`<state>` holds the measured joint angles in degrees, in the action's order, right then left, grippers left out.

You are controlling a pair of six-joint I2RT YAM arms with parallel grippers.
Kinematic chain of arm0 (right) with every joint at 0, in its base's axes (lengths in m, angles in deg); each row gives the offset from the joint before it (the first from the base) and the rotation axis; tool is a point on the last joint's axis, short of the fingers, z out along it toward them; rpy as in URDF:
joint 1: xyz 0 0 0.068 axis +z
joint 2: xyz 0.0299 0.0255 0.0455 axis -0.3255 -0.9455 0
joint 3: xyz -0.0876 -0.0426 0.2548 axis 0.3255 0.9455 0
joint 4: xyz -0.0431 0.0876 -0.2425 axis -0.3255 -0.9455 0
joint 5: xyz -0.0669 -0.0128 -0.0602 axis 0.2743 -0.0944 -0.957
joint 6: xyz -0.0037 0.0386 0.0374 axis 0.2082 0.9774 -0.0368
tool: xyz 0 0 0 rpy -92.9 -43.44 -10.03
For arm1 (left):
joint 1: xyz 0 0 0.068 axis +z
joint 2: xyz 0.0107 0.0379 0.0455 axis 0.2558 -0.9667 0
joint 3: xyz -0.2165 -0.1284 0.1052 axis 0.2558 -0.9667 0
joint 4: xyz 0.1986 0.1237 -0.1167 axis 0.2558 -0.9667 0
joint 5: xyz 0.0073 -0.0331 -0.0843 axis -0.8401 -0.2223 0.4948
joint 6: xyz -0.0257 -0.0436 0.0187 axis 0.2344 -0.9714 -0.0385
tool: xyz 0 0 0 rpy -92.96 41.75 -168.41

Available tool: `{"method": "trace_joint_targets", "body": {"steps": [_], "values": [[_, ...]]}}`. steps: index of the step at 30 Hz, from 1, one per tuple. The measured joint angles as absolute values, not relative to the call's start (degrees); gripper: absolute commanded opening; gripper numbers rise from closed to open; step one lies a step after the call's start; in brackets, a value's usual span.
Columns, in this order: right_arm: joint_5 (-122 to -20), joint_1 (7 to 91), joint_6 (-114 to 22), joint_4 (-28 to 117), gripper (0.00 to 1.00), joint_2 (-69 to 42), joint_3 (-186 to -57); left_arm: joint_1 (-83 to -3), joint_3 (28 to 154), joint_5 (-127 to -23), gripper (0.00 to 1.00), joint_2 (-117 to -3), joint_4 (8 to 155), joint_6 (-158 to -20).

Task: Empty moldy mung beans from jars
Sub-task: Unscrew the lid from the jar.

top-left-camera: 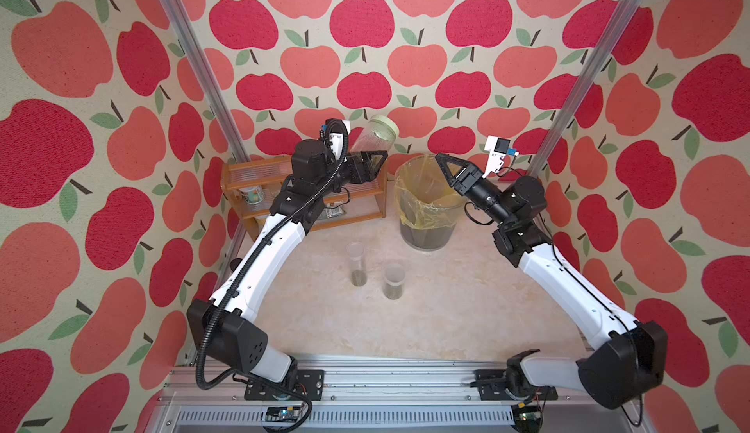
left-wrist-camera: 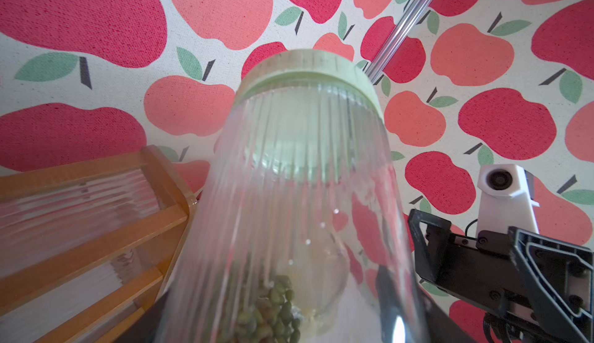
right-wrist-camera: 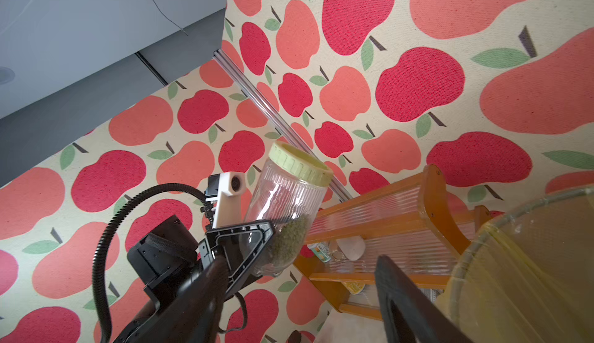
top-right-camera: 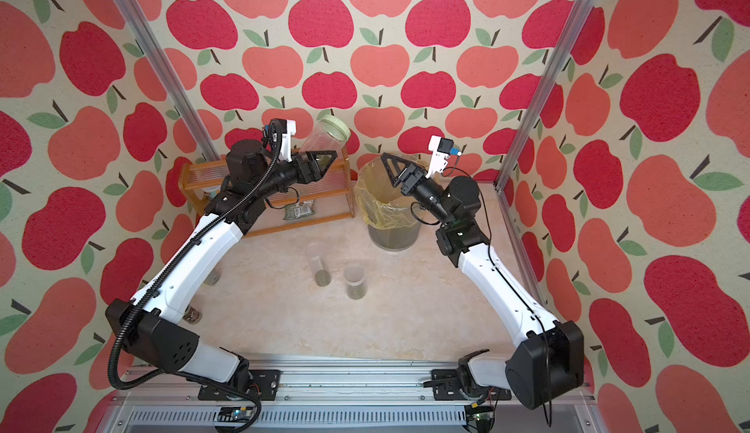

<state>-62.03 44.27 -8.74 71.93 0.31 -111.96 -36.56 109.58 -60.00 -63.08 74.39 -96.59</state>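
Note:
My left gripper is shut on the base of a wide ribbed clear jar with its pale green lid on. It holds the jar tilted in the air above the shelf. Mung beans lie heaped at the jar's lower end. My right gripper hangs open over the bin, a short way from the jar, with nothing between its fingers. A tall narrow jar and a shorter jar stand on the table, each with beans at the bottom.
A bin with a yellow liner stands at the back right of centre. A wooden shelf at the back left holds a printed can and a green packet. A small dark-lidded jar sits under my left arm.

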Motion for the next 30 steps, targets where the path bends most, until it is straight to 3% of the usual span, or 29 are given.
{"method": "trace_joint_targets", "body": {"steps": [13, 30], "values": [[-69.4, 43.1, -14.4, 53.3, 0.90, 10.8, -111.7, -42.4, 109.6, -59.6, 0.39, -63.1, 74.3, -82.3], [-68.9, 40.0, -15.2, 43.2, 0.92, 10.5, -112.8, -49.5, 109.3, -69.8, 0.39, -63.1, 71.2, -63.9]]}}
